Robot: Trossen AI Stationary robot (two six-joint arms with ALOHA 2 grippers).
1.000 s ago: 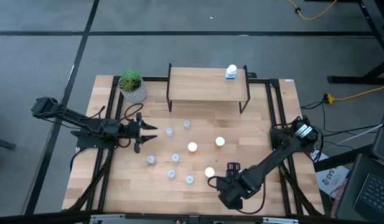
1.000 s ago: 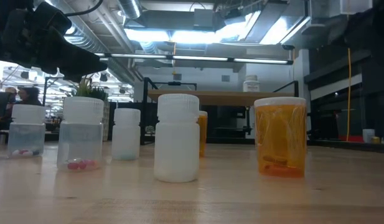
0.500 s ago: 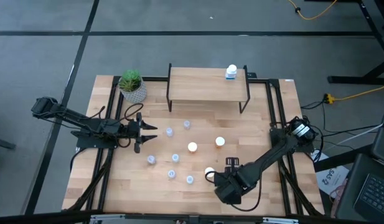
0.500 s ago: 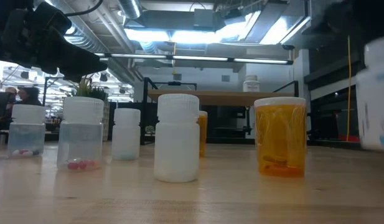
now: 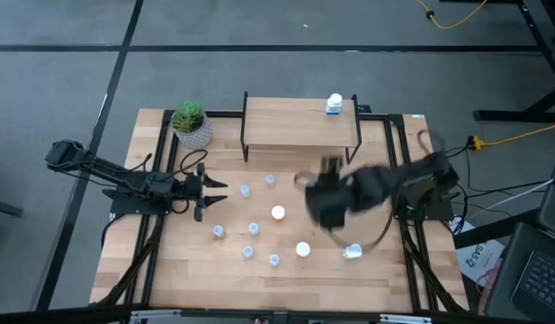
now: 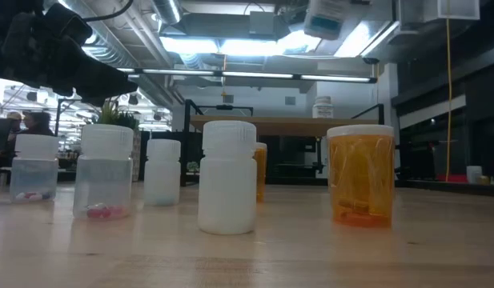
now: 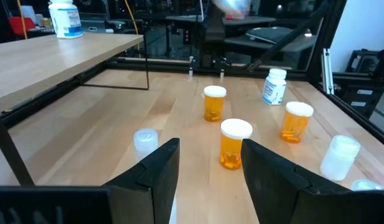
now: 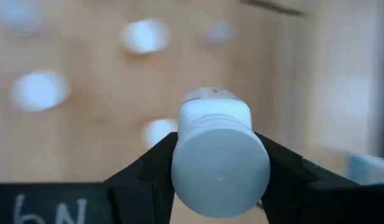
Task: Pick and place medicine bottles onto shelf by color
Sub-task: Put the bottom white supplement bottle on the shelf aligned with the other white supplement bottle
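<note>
Right tool [image 8: 220, 171] is gripping a white bottle [image 8: 220, 158], plain only in its wrist view; overhead it is blurring above the counter [image 5: 385, 265]. Left tool [image 7: 207, 168] is idling, fingers apart.

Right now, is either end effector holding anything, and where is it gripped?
The right end effector holds a white bottle, its fingers clamped on opposite sides of the cap end. The left end effector holds nothing.
</note>
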